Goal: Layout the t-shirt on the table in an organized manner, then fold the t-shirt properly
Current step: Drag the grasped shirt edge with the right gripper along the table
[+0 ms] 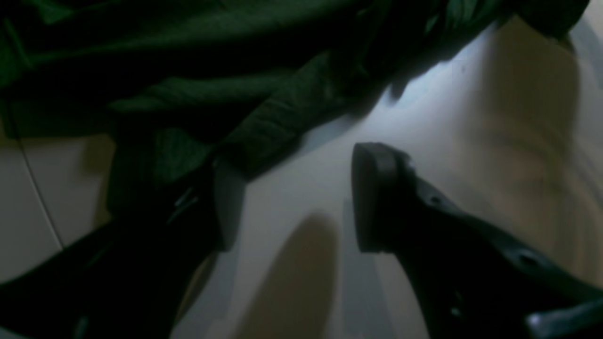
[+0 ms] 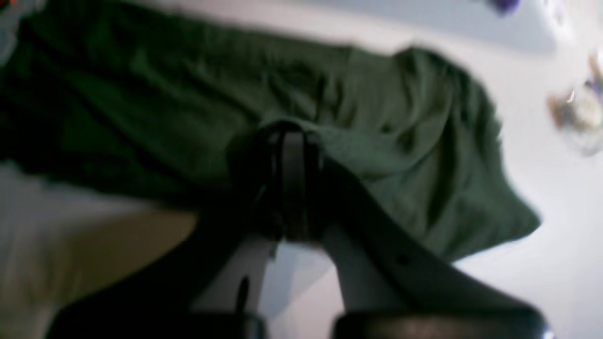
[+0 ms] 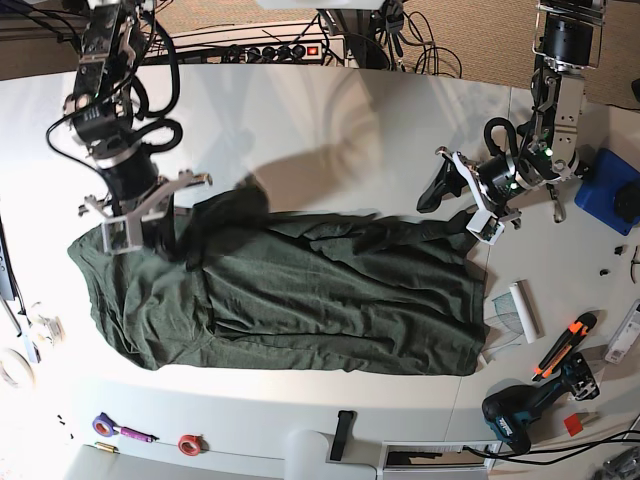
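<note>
Base view: the dark green t-shirt (image 3: 320,300) lies lengthwise across the middle of the table (image 3: 330,110), reaching from near its left edge to short of its right edge.
Shirt state: the body is mostly spread but rumpled. Long creases run along it, and the upper left part is bunched and lifted off the surface.
Right gripper (image 2: 288,141): its jaws are closed on a pinch of cloth at the shirt's upper left, and the fabric drapes away from them on both sides.
Left gripper (image 1: 297,188): its jaws stand apart over bare table at the shirt's upper right corner, with nothing between them. A fold of cloth lies against one finger (image 1: 226,207), and I cannot tell whether it rests on that finger or just beside it.
Done, as I judge: the shirt is on the table and roughly opened out.
Left to do: flatten the raised left part, draw out the sleeves and hem so the outline is square, then make every fold. No fold looks deliberate yet.
Progress: early, in the layout stage.
Right edge clutter: a drill (image 3: 525,410) and an orange-handled tool (image 3: 560,345) lie near the shirt's lower right corner, clear of the cloth.
</note>
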`<state>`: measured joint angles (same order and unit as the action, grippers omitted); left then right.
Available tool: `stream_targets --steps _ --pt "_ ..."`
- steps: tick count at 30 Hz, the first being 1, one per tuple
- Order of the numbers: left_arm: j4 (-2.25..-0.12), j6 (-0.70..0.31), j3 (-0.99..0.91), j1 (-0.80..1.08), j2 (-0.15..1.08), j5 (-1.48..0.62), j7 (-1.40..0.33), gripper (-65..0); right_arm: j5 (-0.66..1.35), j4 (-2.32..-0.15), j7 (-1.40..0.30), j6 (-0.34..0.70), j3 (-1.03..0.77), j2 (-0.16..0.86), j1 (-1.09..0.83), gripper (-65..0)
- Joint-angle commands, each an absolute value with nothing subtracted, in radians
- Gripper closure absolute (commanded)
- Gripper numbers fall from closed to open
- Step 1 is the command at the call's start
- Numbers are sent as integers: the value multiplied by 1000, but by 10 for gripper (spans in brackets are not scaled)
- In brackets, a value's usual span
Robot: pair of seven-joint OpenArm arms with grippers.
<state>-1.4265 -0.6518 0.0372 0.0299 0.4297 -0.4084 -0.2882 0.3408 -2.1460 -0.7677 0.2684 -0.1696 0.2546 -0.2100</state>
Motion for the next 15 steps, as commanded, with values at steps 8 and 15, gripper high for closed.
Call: stream_targets --steps 8,15 --pt "-1443 -651 30 16 440 -423 -216 -345 265 -2072 -651 236 -160 241 81 0" --pt "-1442 -650 30 17 440 -422 -217 -345 260 -1580 -535 236 -49 241 426 0"
